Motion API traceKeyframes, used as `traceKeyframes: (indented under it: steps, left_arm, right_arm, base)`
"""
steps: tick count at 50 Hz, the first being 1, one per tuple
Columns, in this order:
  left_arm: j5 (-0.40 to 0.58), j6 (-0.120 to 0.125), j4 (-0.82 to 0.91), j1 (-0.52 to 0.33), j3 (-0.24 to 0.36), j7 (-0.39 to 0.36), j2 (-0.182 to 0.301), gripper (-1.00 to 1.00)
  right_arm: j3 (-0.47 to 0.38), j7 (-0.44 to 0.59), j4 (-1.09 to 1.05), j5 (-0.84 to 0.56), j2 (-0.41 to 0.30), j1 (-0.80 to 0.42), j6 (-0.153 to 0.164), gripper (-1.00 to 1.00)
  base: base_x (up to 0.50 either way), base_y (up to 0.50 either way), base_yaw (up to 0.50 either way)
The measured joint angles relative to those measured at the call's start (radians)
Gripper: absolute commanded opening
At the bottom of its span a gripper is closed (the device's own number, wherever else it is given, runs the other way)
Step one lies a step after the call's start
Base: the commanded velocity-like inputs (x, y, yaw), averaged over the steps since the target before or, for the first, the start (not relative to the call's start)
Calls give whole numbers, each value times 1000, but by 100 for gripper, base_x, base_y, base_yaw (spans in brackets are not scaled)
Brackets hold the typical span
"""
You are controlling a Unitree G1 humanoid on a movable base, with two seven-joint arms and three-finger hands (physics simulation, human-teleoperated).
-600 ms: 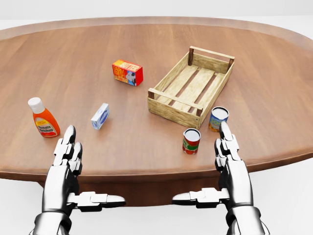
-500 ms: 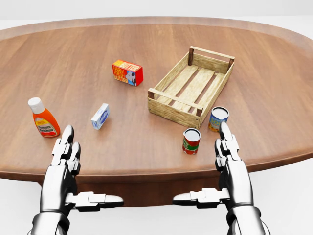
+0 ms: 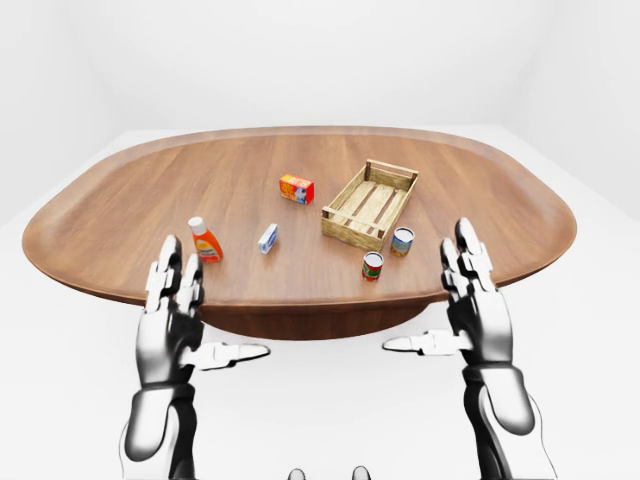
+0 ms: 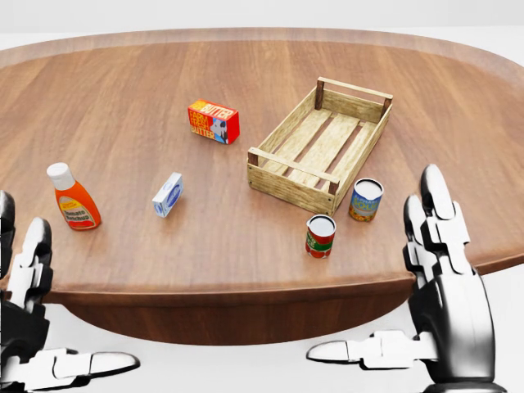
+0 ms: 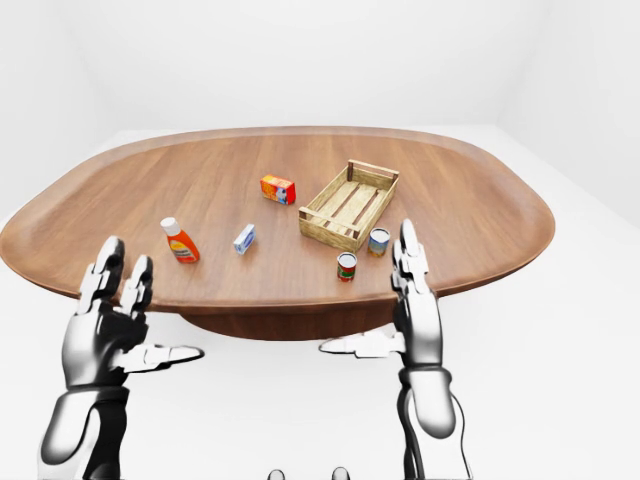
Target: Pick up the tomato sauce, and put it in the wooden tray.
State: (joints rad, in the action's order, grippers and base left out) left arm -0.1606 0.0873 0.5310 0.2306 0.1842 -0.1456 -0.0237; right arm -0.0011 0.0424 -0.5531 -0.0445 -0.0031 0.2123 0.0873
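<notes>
**Both hands open at the bench edge, ketchup bottle untouched**

Left-eye view: a big oval wooden bench [image 3: 480, 190] is seen in a plain white room. The ketchup bottle [image 3: 205, 240], orange with a white cap, is stood upright toward the left of the bench, near its lower edge. A small blue-and-white box [image 3: 268, 238] is placed just right of it, and a red-and-orange carton [image 3: 297, 188] is set higher up. The wooden tray [image 3: 369, 203] is found right of centre, slatted, with nothing seen inside. Two cans are parked by its lower corner: a red-and-green can [image 3: 372, 266] and a blue-and-yellow can [image 3: 402, 241]. The left hand [image 3: 172, 325] and right hand [image 3: 475, 315] are held up below the bench edge, fingers spread and thumbs pointed inward, nothing gripped.

Head view: same layout, closer in. The ketchup bottle is seen at the left, well apart from the tray, with the little box between them. The hands are pushed out to the bottom corners here; the left one is partly cut off by the picture's edge. Fingers are shown straight and open on both.

Right-eye view: nearly the same picture, shifted a bit. Both hands are fully shown, palms open, clear of everything on the bench.
</notes>
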Motion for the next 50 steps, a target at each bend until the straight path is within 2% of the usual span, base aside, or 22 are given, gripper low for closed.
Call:
traceKeyframes:
  steps: [8, 18, 50]
  left_arm:
    - [-56, 0, 200, 80, 82, -77, -54, 100]
    - [-84, 0, 309, 120, 129, -122, -88, 100]
    - [-98, 0, 370, 143, 164, -163, -114, 100]
  right_arm:
    - [-8, 5, -244, -15, 17, 101, 0, 100]
    - [-33, 37, -375, 17, 37, 170, 0, 100]
    - [-103, 112, -436, 80, 73, 201, 0, 100]
  base:
    - [0, 0, 0]
    - [16, 0, 0]
    - [50, 0, 0]
